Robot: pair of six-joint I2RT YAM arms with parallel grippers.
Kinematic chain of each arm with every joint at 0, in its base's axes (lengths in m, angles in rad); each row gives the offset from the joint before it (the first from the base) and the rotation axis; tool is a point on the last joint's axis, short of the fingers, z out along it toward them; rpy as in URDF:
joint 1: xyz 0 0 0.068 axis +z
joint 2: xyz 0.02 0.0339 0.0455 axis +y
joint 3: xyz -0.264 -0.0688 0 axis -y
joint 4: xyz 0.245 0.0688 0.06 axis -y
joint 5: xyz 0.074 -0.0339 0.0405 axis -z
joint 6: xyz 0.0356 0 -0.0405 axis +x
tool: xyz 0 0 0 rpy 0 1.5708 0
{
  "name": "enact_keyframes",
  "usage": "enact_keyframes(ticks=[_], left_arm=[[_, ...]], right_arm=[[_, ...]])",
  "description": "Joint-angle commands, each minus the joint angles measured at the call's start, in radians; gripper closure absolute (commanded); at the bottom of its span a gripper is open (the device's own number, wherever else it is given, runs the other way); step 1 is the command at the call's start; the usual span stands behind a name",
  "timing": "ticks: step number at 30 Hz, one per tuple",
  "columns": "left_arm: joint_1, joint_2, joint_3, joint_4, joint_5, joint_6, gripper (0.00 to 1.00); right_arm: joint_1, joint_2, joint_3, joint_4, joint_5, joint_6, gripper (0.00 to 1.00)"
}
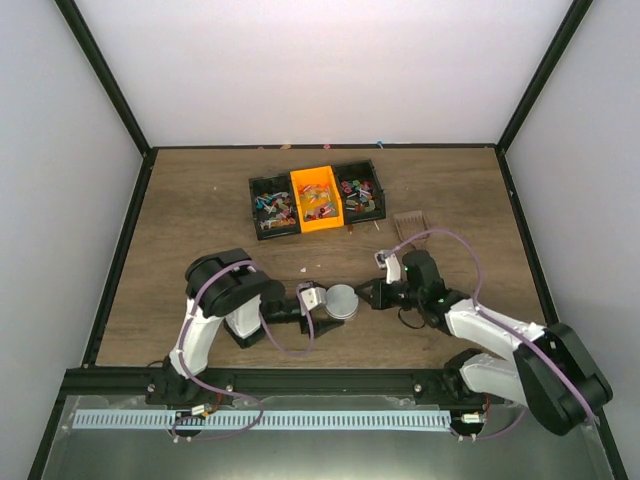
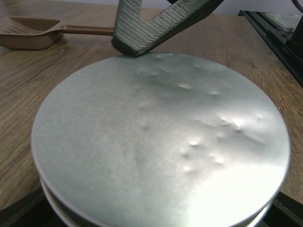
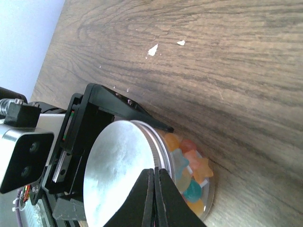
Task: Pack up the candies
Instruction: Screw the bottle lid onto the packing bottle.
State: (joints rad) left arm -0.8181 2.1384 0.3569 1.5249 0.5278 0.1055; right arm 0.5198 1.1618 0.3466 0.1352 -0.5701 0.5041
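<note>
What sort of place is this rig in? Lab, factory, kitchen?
Probably a lab robot test cell, not a home: plain white walls in a black frame, a wood-grain table, and a rail at its near edge carrying the left arm and right arm.

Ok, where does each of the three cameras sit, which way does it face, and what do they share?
Top external: high behind the bases, looking down on the table; both arms show, left gripper and right gripper meeting at the jar.
Left wrist: low, facing across the jar's lid toward the scoop; its own jaws edge the bottom corners.
Right wrist: looking past its own closed fingers at the jar, candies inside.
Shared: all three see the jar.
</note>
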Motion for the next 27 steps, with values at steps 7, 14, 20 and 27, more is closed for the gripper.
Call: enact_keyframes(ticks=[7, 14, 20, 27], left_arm=[[0.017, 0.037, 0.083, -0.141, -0.09, -0.093, 0.15], [0.024, 0.036, 0.056, -0.125, -0.063, -0.081, 0.15], [0.028, 0.029, -0.017, -0.074, -0.047, -0.076, 0.15], [0.028, 0.032, -0.057, -0.025, -0.05, -0.104, 0.15]], right_arm=[[0.109, -0.154, -0.116, -0.241, -0.19, 0.105, 0.99], [0.093, -0.206, -0.075, -0.312, -0.151, 0.105, 0.99], [-0.058, -0.166, 0.062, -0.351, -0.18, 0.022, 0.88], [-0.074, 0.113, 0.287, -0.362, -0.152, -0.148, 0.79]])
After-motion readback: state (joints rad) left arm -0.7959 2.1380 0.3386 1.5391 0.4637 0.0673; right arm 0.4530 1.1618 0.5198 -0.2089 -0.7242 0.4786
